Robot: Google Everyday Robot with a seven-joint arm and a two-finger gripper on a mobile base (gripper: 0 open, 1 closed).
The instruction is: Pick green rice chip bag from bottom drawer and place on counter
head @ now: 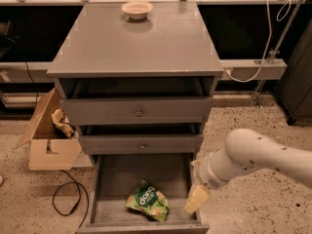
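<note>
The green rice chip bag [147,201] lies crinkled on the grey floor of the open bottom drawer [117,179], near its front and a little right of middle. My gripper [196,183] is open and empty at the drawer's right wall, to the right of the bag and slightly above it, with its lower fingertip [196,199] over the drawer's right front corner. The white arm reaches in from the right. The grey counter [139,43] tops the cabinet.
A small pale bowl [137,9] stands at the back of the counter. The two upper drawers with brass knobs [139,112] are slightly open. A cardboard box [46,147] with crumpled yellowish paper [62,122] and a black cable [66,199] lie on the floor to the left.
</note>
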